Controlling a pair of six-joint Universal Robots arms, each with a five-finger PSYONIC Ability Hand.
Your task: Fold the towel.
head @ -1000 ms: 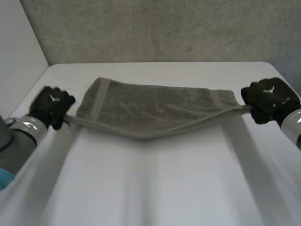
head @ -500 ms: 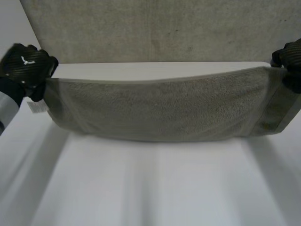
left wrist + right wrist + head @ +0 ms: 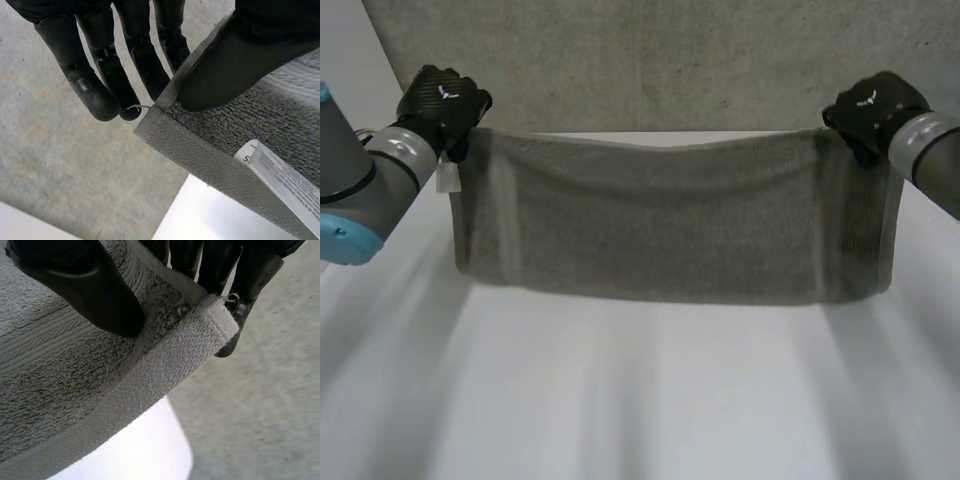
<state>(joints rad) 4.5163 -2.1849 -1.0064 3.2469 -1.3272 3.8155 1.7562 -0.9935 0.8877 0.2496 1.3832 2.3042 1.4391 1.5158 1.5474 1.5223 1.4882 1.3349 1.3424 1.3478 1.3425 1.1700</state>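
Gray towel (image 3: 670, 220) held up in the air over the white table (image 3: 640, 400), stretched between two hands.

Its long side ran across from one hand to the other, and its short side hung straight down toward the table. The top edge dipped a little in the middle. The left hand (image 3: 442, 100) pinched one top corner between its thumb (image 3: 235, 65) and its fingers (image 3: 145, 60). The right hand (image 3: 872, 105) pinched the other top corner the same way. A small white tag (image 3: 285, 180) hung off the towel just by the left hand's corner.
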